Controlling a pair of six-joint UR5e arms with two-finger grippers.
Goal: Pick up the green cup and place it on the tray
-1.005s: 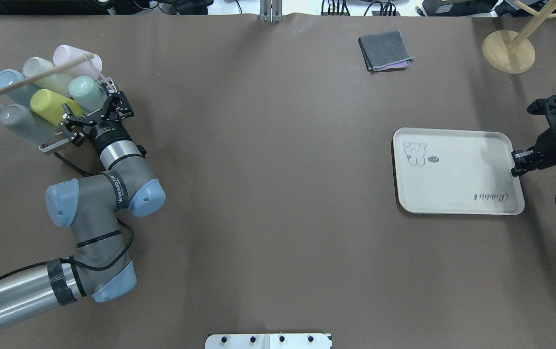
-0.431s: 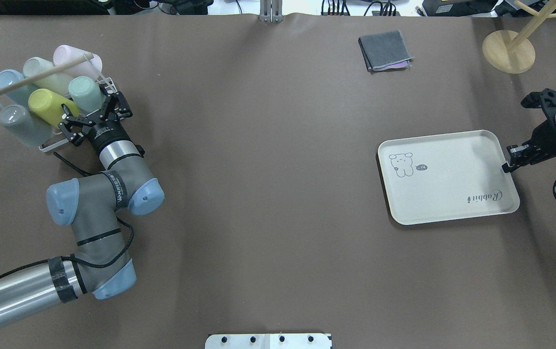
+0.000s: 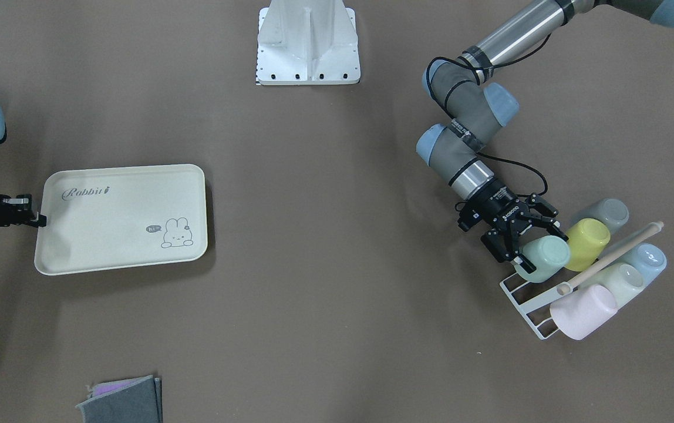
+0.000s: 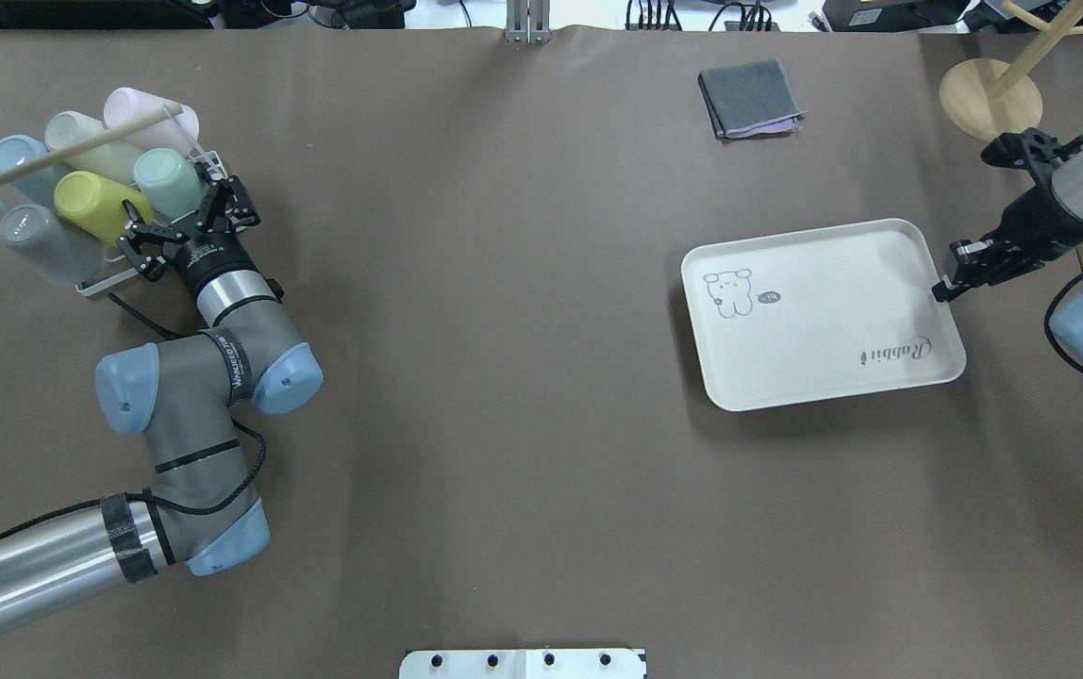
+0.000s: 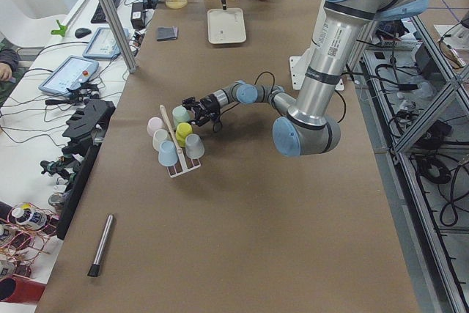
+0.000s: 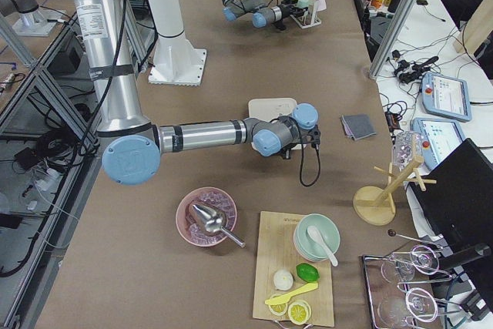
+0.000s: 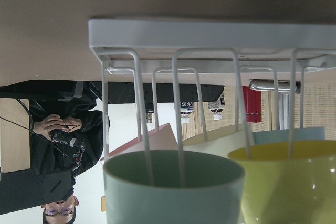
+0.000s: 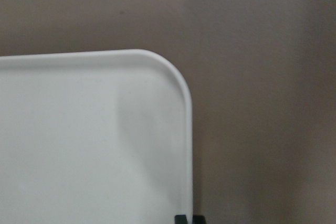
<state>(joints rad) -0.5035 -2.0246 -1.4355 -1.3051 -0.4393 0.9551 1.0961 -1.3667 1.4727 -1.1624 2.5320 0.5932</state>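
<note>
Straddling the green cup (image 4: 167,184), the left gripper (image 4: 174,206) has its jaws spread wide, one finger on each side of the cup's near end; whether the pads touch the cup cannot be told. The cup hangs upside down in a white wire rack (image 7: 210,32) at the far left of the table, its base up and its open mouth down. A yellow cup (image 4: 93,203) lies just beside it on the left, and grey, blue, cream and pink cups fill the rest of the rack. A wooden rod (image 4: 70,151) runs across above them. The left wrist camera looks into the green cup's mouth, with the rack's wires running into it.

Over the right side of the table, well apart from the rack, the tray is held in the air (image 4: 834,321), turned slightly askew. The right gripper (image 4: 945,288) is clenched on the rim at the tray's right edge. A folded grey cloth (image 4: 749,97) lies at the far edge, and a round wooden stand base (image 4: 990,99) sits to its right.
</note>
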